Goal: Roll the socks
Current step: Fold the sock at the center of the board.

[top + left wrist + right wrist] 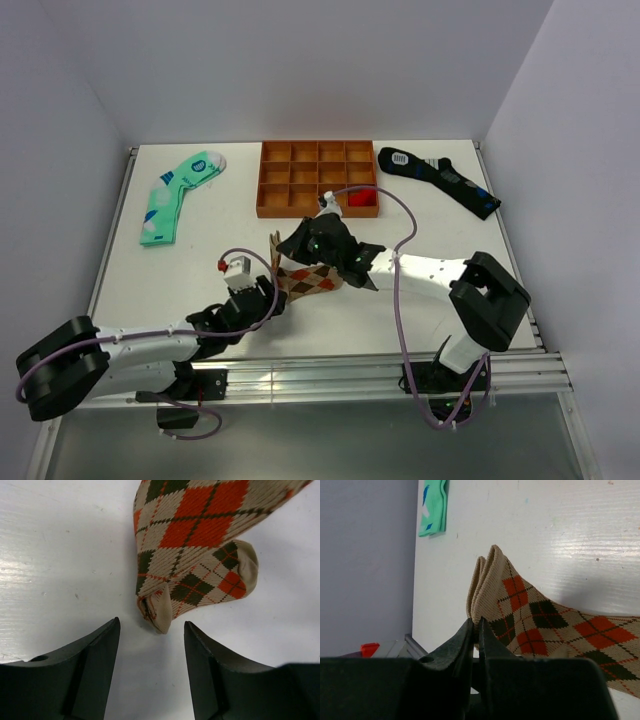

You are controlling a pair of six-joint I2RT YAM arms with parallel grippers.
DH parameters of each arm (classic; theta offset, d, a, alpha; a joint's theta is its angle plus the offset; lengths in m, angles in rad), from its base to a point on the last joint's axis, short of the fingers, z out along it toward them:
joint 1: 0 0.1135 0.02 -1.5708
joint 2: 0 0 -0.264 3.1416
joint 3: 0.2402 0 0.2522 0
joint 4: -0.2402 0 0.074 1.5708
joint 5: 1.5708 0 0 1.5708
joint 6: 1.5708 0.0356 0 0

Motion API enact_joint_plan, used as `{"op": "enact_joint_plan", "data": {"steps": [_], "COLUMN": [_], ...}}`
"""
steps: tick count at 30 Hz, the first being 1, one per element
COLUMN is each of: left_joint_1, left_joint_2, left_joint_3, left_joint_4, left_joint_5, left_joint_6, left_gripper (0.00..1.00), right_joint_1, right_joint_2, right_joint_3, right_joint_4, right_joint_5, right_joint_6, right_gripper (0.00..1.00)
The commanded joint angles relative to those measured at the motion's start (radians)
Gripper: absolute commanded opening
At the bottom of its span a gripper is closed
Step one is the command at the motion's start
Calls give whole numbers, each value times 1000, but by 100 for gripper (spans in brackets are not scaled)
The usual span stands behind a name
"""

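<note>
The tan argyle sock [312, 279] lies in the middle of the table, folded over on itself. In the left wrist view its folded end [195, 545] lies just ahead of my left gripper [151, 630], which is open and empty, low over the table, with a finger on either side of the sock's tip without touching it. My left gripper [268, 297] sits at the sock's left end. My right gripper [300, 245] is shut on the sock's doubled edge [535, 620] and holds it raised; the jaws [476, 625] pinch the fabric.
An orange compartment tray [317, 178] stands behind the sock, with a red item [362, 199] in one cell. A mint-green sock [178, 194] lies at the back left, also in the right wrist view [434, 507]. A black sock [438, 178] lies at the back right.
</note>
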Motion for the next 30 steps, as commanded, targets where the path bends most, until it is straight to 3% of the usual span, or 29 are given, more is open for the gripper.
{"op": "enact_joint_plan", "data": {"steps": [1, 6, 18, 22, 30], "left_joint_1": [-5, -5, -5, -7, -10], "left_joint_2": [49, 113, 211, 237, 274], "left_joint_3": [14, 1, 37, 73, 112], "left_joint_4": [103, 186, 163, 109, 63], "left_joint_5": [-23, -32, -89, -106, -135], "left_joint_6": [-22, -30, -67, -78, -87], "left_gripper": [62, 62, 56, 47, 39], "right_joint_1": [-5, -4, -4, -5, -5], "right_joint_2": [-48, -54, -71, -73, -86], "right_joint_3": [41, 59, 55, 50, 30], "right_joint_4": [16, 9, 6, 6, 25], "right_joint_5": [9, 1, 0, 3, -8], "right_joint_6": [1, 4, 16, 21, 33], "right_gripper": [0, 0, 0, 0, 0]}}
